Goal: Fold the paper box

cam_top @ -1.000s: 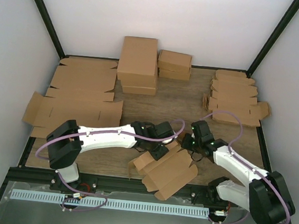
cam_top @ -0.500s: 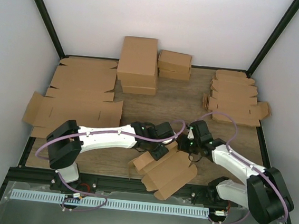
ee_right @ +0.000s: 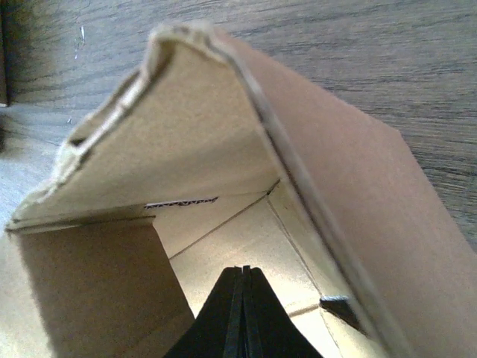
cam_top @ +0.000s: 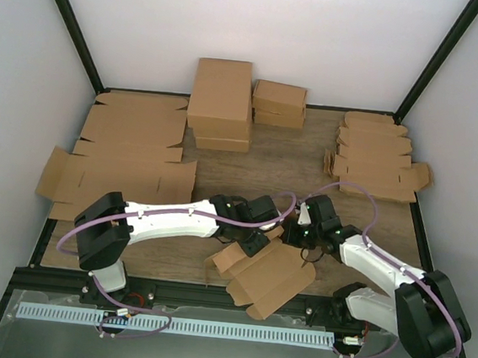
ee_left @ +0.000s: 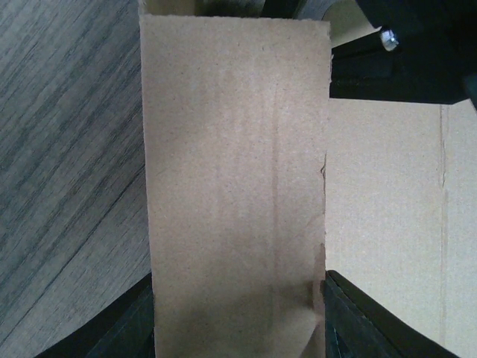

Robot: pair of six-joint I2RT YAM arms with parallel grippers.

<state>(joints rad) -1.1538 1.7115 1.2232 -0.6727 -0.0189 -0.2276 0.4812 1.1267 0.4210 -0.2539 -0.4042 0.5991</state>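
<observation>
Top view: the paper box [cam_top: 268, 275] is seen half-formed at the table's [cam_top: 265, 169] near edge, right of middle.
Left wrist view: one flap [ee_left: 235, 171] is clamped across its width by the half-open left gripper [ee_left: 238, 298].
Right wrist view: the right gripper [ee_right: 244, 298], fully closed and empty, is set inside the box.
Risk: the flap may be torn if pushed off its crease.

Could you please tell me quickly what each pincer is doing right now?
Left pincer: half-open, holding a panel of the paper box.
Right pincer: closed, holding nothing.
</observation>
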